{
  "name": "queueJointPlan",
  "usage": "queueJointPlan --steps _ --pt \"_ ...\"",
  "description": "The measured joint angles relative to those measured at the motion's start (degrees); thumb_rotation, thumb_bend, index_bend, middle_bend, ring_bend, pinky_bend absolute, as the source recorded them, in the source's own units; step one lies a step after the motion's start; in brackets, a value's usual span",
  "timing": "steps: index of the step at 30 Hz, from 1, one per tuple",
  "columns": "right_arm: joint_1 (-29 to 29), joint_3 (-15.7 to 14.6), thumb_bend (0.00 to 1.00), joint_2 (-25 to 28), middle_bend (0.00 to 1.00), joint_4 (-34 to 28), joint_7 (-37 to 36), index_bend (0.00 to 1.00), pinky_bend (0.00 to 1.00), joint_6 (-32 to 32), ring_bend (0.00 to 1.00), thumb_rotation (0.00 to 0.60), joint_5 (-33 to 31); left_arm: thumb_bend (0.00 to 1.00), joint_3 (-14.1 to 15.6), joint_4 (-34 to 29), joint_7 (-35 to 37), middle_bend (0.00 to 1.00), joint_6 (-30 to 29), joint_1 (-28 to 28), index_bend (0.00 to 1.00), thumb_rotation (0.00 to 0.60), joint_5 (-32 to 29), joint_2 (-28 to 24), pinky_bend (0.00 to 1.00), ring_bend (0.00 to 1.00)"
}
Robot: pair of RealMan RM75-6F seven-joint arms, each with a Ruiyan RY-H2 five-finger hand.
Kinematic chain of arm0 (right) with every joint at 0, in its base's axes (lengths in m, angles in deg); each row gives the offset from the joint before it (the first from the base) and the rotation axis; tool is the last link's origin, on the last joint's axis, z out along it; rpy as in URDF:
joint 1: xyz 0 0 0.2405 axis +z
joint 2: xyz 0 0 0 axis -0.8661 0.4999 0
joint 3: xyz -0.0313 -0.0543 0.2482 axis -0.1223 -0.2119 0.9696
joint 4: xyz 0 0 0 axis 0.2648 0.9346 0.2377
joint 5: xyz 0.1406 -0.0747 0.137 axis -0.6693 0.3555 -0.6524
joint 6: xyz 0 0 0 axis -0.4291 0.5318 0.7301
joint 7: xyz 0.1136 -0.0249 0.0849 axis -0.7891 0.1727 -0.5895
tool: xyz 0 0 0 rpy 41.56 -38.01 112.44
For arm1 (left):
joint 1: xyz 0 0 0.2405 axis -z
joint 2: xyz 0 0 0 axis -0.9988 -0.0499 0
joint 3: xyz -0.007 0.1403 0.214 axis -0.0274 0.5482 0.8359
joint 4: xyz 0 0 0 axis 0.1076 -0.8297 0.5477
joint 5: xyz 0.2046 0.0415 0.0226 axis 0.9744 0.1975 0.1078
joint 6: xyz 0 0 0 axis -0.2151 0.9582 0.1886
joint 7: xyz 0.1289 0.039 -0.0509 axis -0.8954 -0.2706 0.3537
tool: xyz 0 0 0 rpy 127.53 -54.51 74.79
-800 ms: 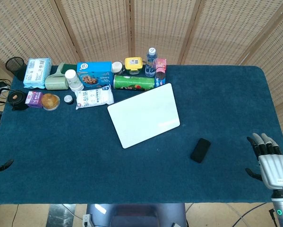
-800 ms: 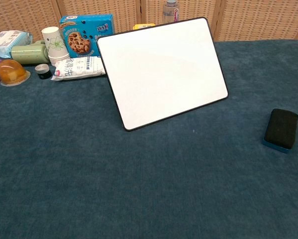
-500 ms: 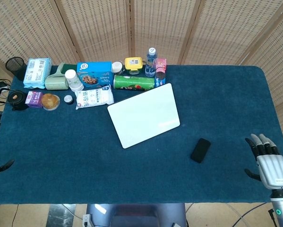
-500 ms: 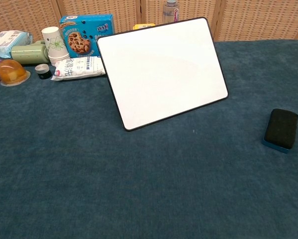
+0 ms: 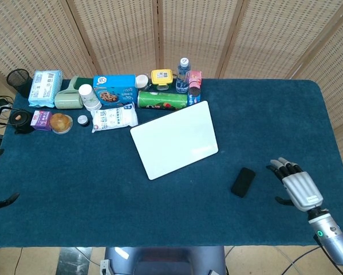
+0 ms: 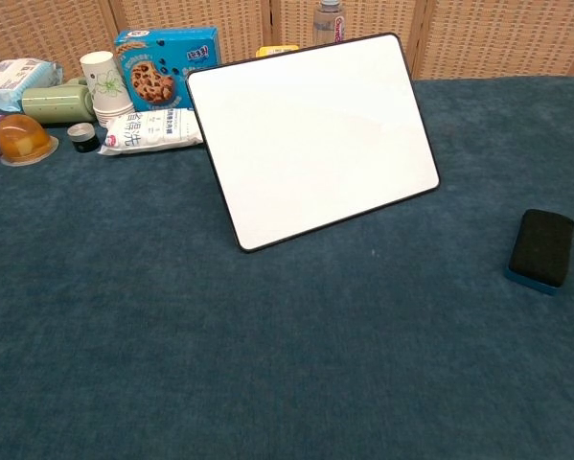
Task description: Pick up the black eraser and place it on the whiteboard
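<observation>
The black eraser (image 5: 243,181) lies flat on the blue tablecloth, to the right of the whiteboard and nearer the front; in the chest view the eraser (image 6: 541,247) shows a blue underside. The whiteboard (image 5: 174,139) lies mid-table with nothing on it, and in the chest view the whiteboard (image 6: 310,139) fills the upper middle. My right hand (image 5: 294,186) hovers just right of the eraser, fingers apart and holding nothing, not touching it. Only a dark sliver of my left hand (image 5: 2,201) shows at the left edge of the head view.
Groceries crowd the back left: a blue cookie box (image 5: 114,90), a green can (image 5: 162,99), a water bottle (image 5: 183,74), a white packet (image 5: 114,119), paper cups (image 6: 104,84) and a tissue pack (image 5: 44,87). Wicker screens stand behind the table.
My right hand has moved left and slightly toward the back, from the table's right front corner to close beside the eraser. The eraser and whiteboard have not moved.
</observation>
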Motion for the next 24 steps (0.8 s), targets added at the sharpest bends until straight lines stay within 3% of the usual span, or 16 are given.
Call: queueJointPlan --steps 5,12,24 --pt "4.46 -1.49 0.0 -5.63 0.22 8.37 -5.99 0.2 0.3 -1.42 0.2 0.6 4.27 0.12 -0.34 -0.13 -0.7 0.0 0.34 0.22 0.0 0.6 -1.11 0.22 0.07 0.0" --pt "8.63 -3.79 0.0 -12.27 0.23 17.76 -7.84 0.23 0.32 -1.88 0.22 0.6 8.44 0.12 -0.6 -0.14 -0.95 0.0 0.69 0.42 0.0 0.6 -1.93 0.27 0.07 0.0" --pt "12.91 -6.21 0.0 -18.04 0.32 24.53 -9.0 0.35 0.35 -2.43 0.28 0.6 9.74 0.12 -0.69 -0.05 -0.46 0.0 0.99 0.58 0.0 0.6 -2.19 0.08 0.07 0.0"
